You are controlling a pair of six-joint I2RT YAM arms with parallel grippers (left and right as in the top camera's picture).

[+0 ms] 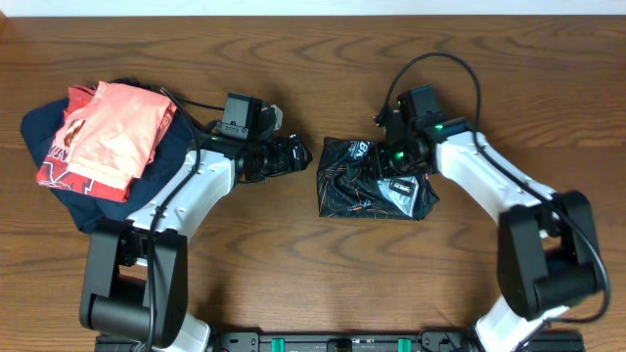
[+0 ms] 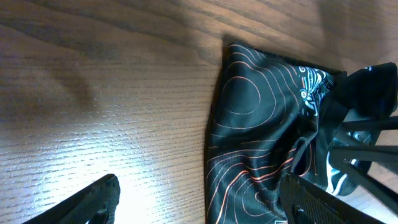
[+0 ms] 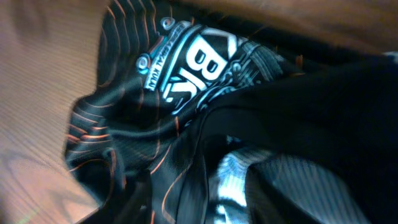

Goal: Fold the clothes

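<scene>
The black garment (image 1: 362, 191) lies mid-surface (image 1: 313, 284), gathered into a small, roughly rectangular bundle. The fold is judged nearly done, with only the rumpled right side left to flatten. Thin, slick fabric is seen, printed with fine red contour lines and a white logo (image 3: 186, 68). The left gripper (image 1: 296, 156) is held open just beside its left edge. The right gripper (image 1: 396, 168) is set over it; it is partly open; whether it is moving cannot be told.

Three garments lie on one brown wooden bench (image 1: 313, 284). One black thin-fabric garment with red and white contour lines (image 1: 342, 186) is beneath the right tool (image 1: 396, 184). One salmon-pink shirt with red print (image 1: 112, 137) and one plain navy-blue garment (image 1: 44, 127) lie behind the left tool (image 1: 298, 156). There are two tools.
</scene>
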